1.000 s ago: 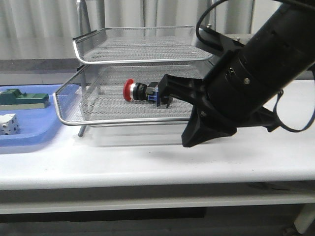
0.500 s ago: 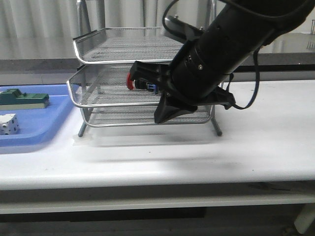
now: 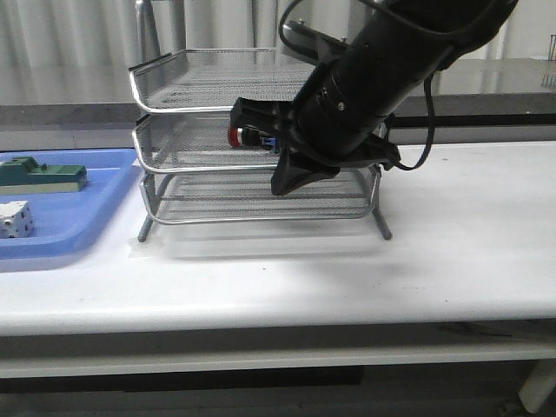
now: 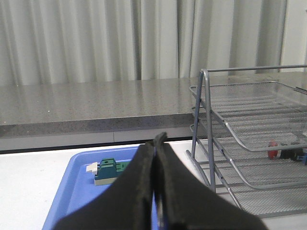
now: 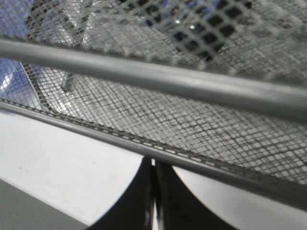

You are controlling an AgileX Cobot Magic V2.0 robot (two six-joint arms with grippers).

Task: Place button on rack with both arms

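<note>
The button (image 3: 244,136) lies on its side on the middle tier of the silver wire rack (image 3: 174,82), its red head to the left. It also shows far off in the left wrist view (image 4: 281,151), inside the rack (image 4: 206,120). My right arm reaches across the rack's front. My right gripper (image 3: 280,186) is shut and empty, low in front of the rack, just right of and below the button. In the right wrist view its tip (image 5: 153,165) touches a tray rim (image 5: 96,129). My left gripper (image 4: 155,143) is shut and empty, held above the table left of the rack.
A flat blue tray (image 3: 61,230) lies left of the rack and holds a green block (image 3: 43,176) and a white cube (image 3: 16,219). The green block (image 4: 108,171) and blue tray (image 4: 72,191) also show in the left wrist view. A grey ledge runs behind the table.
The middle tier, which stood pulled far out toward the front, has slid back into the rack with the button on it. My right arm has moved back and left with it.
</note>
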